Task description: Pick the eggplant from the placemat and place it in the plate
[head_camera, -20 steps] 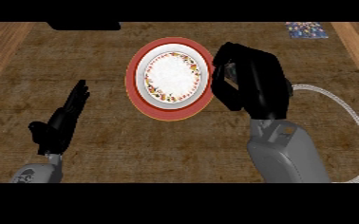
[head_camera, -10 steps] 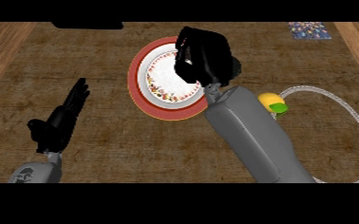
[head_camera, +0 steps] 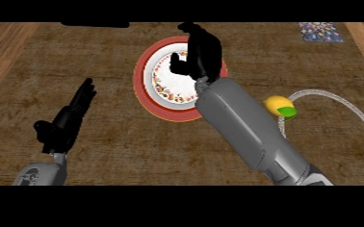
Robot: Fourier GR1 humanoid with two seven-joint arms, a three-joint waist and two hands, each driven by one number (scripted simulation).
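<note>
A white plate with a patterned border and a red rim (head_camera: 144, 94) lies at the middle of the brown counter. My right hand (head_camera: 202, 53) hangs over the plate's right half, with its forearm crossing the plate's lower right rim. Its fingers are open, spread apart from the thumb, with no eggplant to be seen between them. The placemat (head_camera: 334, 96) shows only as a pale curved edge at the right, behind the forearm. My left hand (head_camera: 68, 118) rests open at the lower left, fingers pointing up, well away from the plate.
A yellow and green round thing (head_camera: 279, 106) lies on the placemat's left part, close to my right forearm. A patterned blue cloth (head_camera: 320, 31) sits at the far right back. A dark object (head_camera: 96, 24) lies along the back edge, left of centre.
My right hand has swung left from over the placemat to above the plate. This uncovered the yellow and green thing. The left hand has not moved.
</note>
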